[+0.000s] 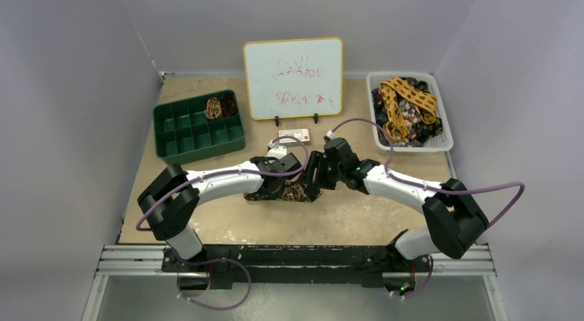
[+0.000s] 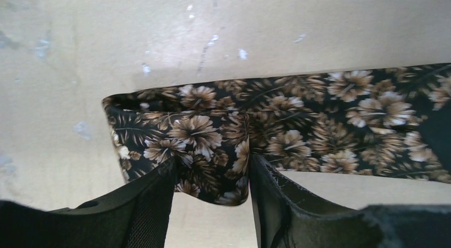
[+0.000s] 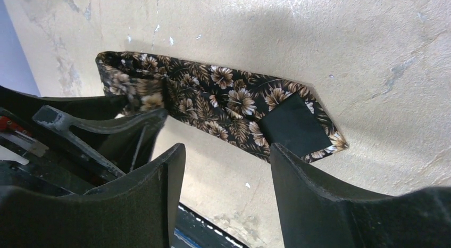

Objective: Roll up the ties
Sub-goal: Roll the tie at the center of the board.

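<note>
Tie (image 3: pixel 223 99): dark fabric printed with brown and cream flowers; flat on the worktop (image 1: pixel 227 221) near its middle, between the two arms; end on the robot's left doubled back into a short fold; pointed end on the right bearing a black patch

Left gripper (image 2: pixel 213 163): about half open; straddling the folded end of the tie, one finger (image 2: pixel 151 205) on either side, fabric filling the gap between; no clamp on the fabric visible

Right gripper (image 3: pixel 226 152): wide open, nothing held; poised by the tie, toward the pointed end; close to the left gripper in the overhead view

Coiled tie (image 1: pixel 215 107): brown mottled roll; in the rear row of compartments of the green tray (image 1: pixel 200 153), toward the tray's right; tray at the rear left of the worktop

Loose ties (image 1: pixel 406 104): mustard yellow with dark spots, draped over darker patterned ones; heaped in the white basket (image 1: pixel 413 148) at the rear right

Whiteboard (image 1: pixel 293 52): propped upright at the rear centre; red scribbles, unreadable

Small white card (image 1: pixel 294 135): flat on the worktop just in front of the whiteboard
</note>
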`<state>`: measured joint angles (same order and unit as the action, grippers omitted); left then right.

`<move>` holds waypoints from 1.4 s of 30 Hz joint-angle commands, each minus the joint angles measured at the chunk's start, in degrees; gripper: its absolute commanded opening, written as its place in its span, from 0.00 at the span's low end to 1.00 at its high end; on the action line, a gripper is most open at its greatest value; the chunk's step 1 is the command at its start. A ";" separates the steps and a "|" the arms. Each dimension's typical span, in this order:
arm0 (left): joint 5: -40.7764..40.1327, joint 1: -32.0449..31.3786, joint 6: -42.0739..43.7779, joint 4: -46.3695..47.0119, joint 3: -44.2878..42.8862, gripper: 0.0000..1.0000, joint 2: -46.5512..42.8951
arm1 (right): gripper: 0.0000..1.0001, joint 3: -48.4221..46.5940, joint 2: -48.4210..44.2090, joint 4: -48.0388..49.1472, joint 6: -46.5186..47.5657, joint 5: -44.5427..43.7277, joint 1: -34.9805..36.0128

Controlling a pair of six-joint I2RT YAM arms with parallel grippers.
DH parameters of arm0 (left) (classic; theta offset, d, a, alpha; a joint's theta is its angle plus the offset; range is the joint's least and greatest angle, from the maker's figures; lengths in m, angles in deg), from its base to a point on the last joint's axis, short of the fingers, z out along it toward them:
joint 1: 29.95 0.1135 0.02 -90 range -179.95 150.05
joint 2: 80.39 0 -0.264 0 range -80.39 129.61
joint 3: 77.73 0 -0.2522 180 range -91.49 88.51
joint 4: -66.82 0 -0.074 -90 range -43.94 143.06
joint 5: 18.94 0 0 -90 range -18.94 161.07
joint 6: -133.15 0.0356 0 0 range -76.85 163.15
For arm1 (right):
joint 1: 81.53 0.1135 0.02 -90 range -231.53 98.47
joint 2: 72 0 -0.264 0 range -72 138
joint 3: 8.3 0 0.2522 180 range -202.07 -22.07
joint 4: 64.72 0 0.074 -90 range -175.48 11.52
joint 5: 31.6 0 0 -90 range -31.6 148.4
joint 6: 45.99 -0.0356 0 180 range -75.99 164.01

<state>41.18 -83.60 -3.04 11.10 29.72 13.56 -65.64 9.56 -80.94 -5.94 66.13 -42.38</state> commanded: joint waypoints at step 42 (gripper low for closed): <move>39.01 47.14 3.35 6.89 23.83 0.69 -43.51 | 0.99 -19.59 27.70 21.33 69.89 23.23 13.13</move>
<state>80.78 -37.02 -1.32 18.56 54.66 -28.12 -82.66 35.00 -56.86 60.24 87.52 -29.77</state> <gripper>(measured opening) 0.691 0.987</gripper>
